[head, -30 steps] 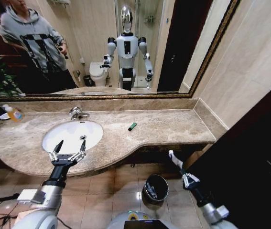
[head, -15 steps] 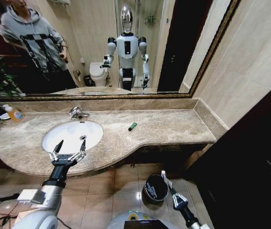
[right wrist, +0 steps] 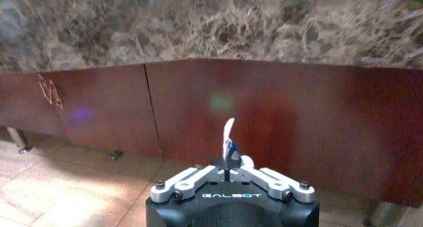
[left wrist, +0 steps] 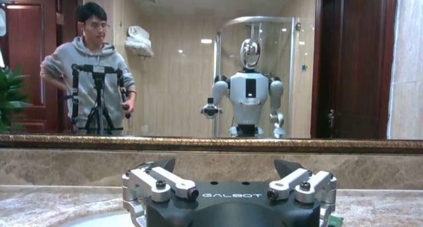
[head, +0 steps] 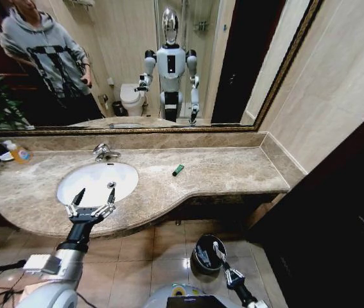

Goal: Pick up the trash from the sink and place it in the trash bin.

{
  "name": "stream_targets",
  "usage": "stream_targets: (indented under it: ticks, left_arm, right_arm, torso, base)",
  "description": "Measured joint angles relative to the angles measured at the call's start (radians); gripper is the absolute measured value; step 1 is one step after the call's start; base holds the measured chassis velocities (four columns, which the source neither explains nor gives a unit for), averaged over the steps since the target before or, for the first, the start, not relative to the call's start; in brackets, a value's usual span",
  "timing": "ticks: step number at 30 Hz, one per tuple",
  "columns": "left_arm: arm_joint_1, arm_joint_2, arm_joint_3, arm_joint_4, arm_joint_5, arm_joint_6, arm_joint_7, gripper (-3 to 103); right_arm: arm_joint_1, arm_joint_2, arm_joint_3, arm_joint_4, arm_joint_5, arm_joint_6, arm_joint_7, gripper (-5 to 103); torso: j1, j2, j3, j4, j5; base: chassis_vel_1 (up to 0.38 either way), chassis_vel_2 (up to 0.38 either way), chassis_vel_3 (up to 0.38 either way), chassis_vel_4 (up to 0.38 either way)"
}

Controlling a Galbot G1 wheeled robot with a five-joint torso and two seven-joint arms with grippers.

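Since a second ago my right arm has swung in from the lower right of the head view toward the middle, so the right gripper (head: 221,252) now hangs directly over the trash bin (head: 202,259), while my left arm has not budged. Largest first: the beige-brown marble counter (head: 220,170) runs across the head view, with the white oval sink (head: 95,179) set into it at about 9 o'clock from picture centre and the chrome faucet (head: 104,152) at the basin's 12 o'clock. The left gripper (head: 94,197) hovers at the basin's 6 o'clock edge, fingers spread wide and clasping nothing; the left wrist view confirms its jaws parted. On the floor tiles at about 6 o'clock from picture centre stands the dark round bin, shiny rim up. The right gripper is clenched on a small white packet (right wrist: 229,145), which stands upright between the pinched fingers in the right wrist view, against the dark red cabinet front (right wrist: 290,118). A short dark green stick (head: 178,170) lies on the counter at the sink's 3 o'clock, well apart from the basin. An orange-liquid bottle (head: 18,153) sits at the counter's far left.
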Motion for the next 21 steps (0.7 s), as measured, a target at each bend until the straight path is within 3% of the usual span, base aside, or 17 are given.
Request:
stream_targets:
  ticks: [7, 21]
  left_arm:
    - [0.0, 0.0, 0.0, 0.0, 0.0, 0.0, 0.0, 100]
    - [0.0, 0.0, 0.0, 0.0, 0.0, 0.0, 0.0, 100]
  right_arm:
    - [0.146, 0.034, -0.008, -0.198, -0.104, 0.005, 0.008, 0]
    - [0.316, 0.078, -0.025, -0.494, -0.177, 0.035, 0.06, 0]
  torso:
    - [0.0, 0.0, 0.0, 0.0001, -0.0003]
    - [0.0, 0.0, 0.0, 0.0, -0.0001]
  base:
    - [0.0, 0.0, 0.0, 0.0]
    - [0.0, 0.0, 0.0, 0.0]
